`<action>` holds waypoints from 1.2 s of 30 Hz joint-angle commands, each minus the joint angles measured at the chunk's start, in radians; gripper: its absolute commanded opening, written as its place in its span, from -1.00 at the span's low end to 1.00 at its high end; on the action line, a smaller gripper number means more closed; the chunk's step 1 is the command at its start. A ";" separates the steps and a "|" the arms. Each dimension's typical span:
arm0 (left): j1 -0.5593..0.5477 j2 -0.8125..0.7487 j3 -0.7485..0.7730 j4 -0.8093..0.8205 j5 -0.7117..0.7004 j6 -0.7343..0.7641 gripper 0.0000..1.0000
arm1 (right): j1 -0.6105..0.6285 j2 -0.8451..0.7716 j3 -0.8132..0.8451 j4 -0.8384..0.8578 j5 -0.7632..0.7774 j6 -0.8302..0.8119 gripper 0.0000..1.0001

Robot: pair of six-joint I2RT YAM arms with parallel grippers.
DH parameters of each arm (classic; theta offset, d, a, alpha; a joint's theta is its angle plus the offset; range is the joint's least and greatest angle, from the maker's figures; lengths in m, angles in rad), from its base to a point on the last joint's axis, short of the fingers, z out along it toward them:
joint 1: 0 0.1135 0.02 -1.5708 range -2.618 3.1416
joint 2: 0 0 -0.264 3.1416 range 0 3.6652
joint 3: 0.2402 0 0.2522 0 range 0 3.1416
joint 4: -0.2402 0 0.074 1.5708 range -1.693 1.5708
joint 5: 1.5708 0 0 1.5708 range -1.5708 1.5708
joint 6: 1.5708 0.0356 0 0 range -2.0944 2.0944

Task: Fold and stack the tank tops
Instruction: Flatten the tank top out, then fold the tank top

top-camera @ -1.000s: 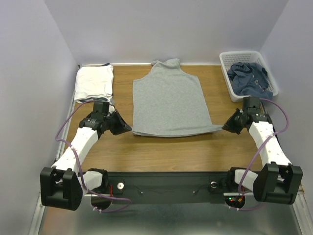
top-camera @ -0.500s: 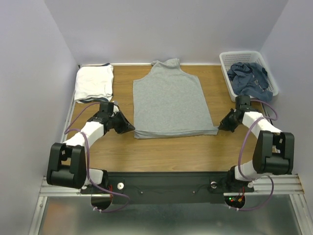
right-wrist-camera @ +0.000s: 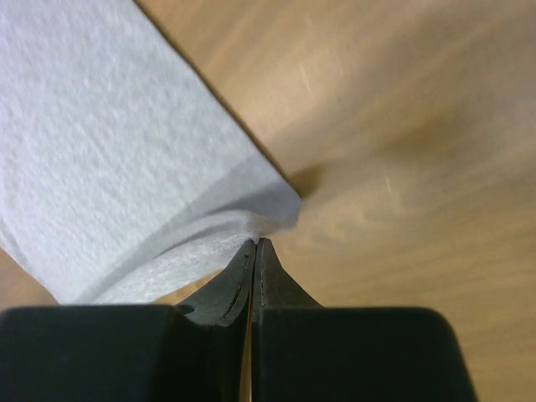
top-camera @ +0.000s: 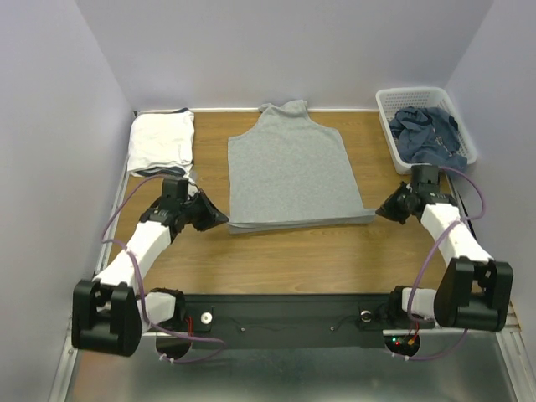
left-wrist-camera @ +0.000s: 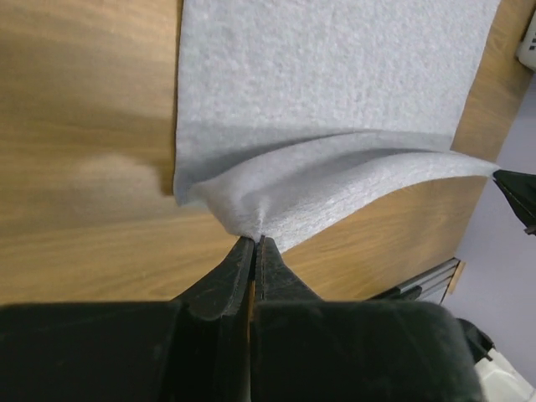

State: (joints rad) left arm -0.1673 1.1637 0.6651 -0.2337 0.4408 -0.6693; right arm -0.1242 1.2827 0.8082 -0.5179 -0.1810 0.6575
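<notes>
Okay, we see the grey tank top (top-camera: pixel 289 172) flat mid-table (top-camera: pixel 285 260), neck toward the far wall. Our left gripper (left-wrist-camera: pixel 254 244) pinches its near left hem corner, right gripper (right-wrist-camera: pixel 254 243) pinches the near right corner, hem lifted slightly. Folded white tank tops (top-camera: pixel 161 141) sit far left, crumpled blue top (top-camera: pixel 427 134) in the basket (top-camera: pixel 410 92)

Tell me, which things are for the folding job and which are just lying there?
For the job: grey tank top, folded white tops, crumpled blue top, left hand, right hand.
Just there: white basket, wooden table.
</notes>
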 commanded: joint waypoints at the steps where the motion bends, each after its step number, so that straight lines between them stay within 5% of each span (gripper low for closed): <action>1: 0.006 -0.139 -0.079 -0.139 0.018 0.011 -1.00 | -0.008 -0.141 -0.050 -0.149 -0.008 -0.035 -0.92; 4: 0.006 -0.199 -0.117 -0.162 0.035 0.008 -0.75 | -0.008 -0.227 -0.055 -0.204 0.008 -0.036 -0.77; 6: 0.006 -0.206 -0.131 -0.162 0.035 0.014 -0.58 | -0.008 -0.255 -0.061 -0.231 0.017 -0.035 -0.48; 7: 0.006 -0.205 -0.130 -0.159 0.032 0.022 -0.31 | -0.008 -0.255 -0.063 -0.231 0.020 -0.036 -0.36; 10: 0.006 -0.211 -0.104 -0.147 0.038 0.036 0.02 | -0.008 -0.238 -0.049 -0.229 0.009 -0.041 -0.13; 17: 0.008 -0.208 0.019 -0.101 -0.053 0.017 0.15 | 0.032 -0.232 0.012 -0.143 -0.069 -0.036 0.06; 25: 0.022 0.198 0.325 0.129 -0.233 -0.067 -0.03 | 0.777 0.041 0.212 -0.012 0.371 0.149 -0.12; 30: 0.034 0.520 0.677 0.140 -0.289 0.072 -0.05 | 1.006 0.272 0.413 0.032 0.507 0.119 -0.19; 32: 0.055 0.825 0.924 0.056 -0.249 0.178 -0.05 | 1.162 0.475 0.597 0.054 0.555 0.075 -0.28; 36: 0.075 0.882 0.975 0.062 -0.217 0.188 -0.05 | 1.232 0.595 0.686 0.061 0.554 0.054 -0.37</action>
State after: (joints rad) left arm -0.1192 1.9881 1.5551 -0.1452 0.2008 -0.5652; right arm 1.0267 1.7882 1.3911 -0.5083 0.3023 0.7479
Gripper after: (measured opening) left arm 0.479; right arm 0.324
